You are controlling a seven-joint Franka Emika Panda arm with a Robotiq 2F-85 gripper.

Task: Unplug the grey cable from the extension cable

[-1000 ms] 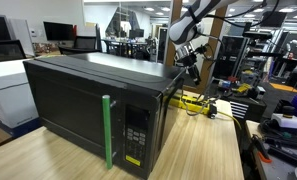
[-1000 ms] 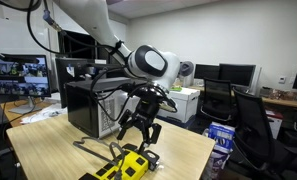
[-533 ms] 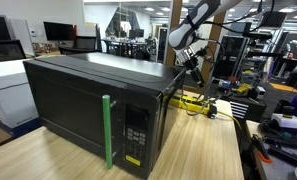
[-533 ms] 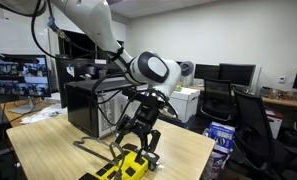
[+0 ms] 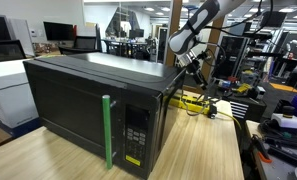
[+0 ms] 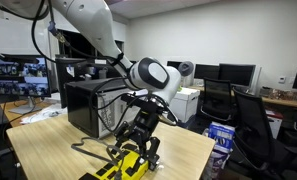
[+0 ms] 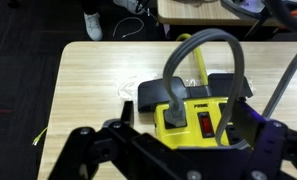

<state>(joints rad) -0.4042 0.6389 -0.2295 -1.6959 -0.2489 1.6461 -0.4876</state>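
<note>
The yellow extension cable lies on the wooden table just below my gripper in the wrist view, with a red switch. A grey plug stands in its socket, and the grey cable arcs up and over from it. My gripper is open, with its dark fingers spread either side of the strip and not touching the plug. The strip also shows in both exterior views, with the gripper close above it.
A big black microwave with a green strip on its door stands on the table right beside the strip; it also shows in an exterior view. The table edge lies beyond the strip. Desks, chairs and monitors stand around.
The gripper has come down a little closer over the yellow strip, still open. The plug and strip have not moved.
</note>
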